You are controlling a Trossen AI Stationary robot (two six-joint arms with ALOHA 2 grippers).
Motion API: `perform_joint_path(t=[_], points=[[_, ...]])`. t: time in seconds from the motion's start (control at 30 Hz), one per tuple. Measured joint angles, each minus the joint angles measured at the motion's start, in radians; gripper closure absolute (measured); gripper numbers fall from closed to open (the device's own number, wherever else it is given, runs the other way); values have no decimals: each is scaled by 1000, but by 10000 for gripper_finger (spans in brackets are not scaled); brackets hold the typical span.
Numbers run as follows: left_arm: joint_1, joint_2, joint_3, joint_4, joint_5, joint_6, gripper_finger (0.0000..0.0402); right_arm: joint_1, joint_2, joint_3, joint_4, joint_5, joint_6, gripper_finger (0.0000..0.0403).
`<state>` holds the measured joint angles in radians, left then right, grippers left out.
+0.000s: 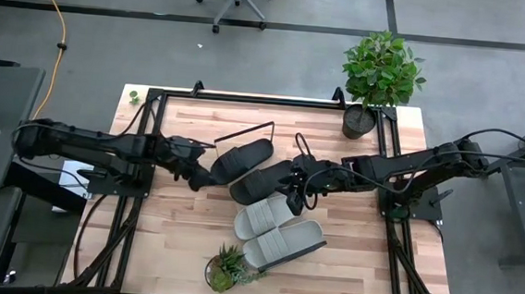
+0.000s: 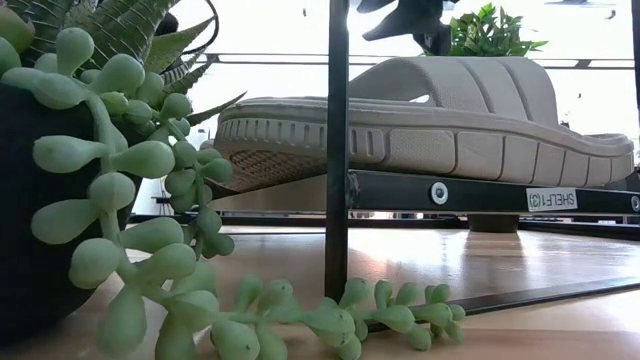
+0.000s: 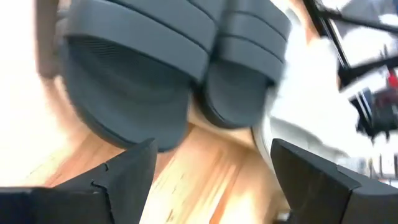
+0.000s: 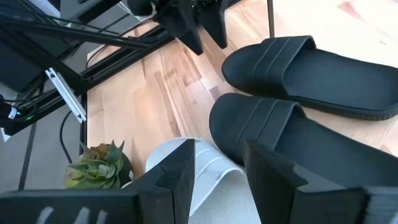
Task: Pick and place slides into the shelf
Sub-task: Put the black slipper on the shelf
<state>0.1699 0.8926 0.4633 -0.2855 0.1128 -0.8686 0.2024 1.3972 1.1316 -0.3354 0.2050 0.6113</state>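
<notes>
Your left hand (image 1: 196, 177) and right hand (image 1: 297, 190), both open, flank two black slides (image 1: 260, 180) beside the grey pair (image 1: 280, 232).

Four slides (image 1: 267, 208) side by side mid-table; potted plant (image 1: 376, 76) behind, succulent (image 1: 224, 269) in front.
</notes>
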Motion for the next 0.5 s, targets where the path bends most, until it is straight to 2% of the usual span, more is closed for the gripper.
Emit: perform_joint_path(t=[0.23,0.33,0.4,0.5], points=[[0,-26,0,-17,197,233,99,-5,0,0,-1,0,1,273],[0,-26,0,-62,217,292,106,-14,0,0,0,-3,5,273],[0,-26,0,-117,217,317,124,-23,0,0,0,-3,20,273],[0,-25,0,-171,217,357,174,-30,0,0,0,-3,40,273]])
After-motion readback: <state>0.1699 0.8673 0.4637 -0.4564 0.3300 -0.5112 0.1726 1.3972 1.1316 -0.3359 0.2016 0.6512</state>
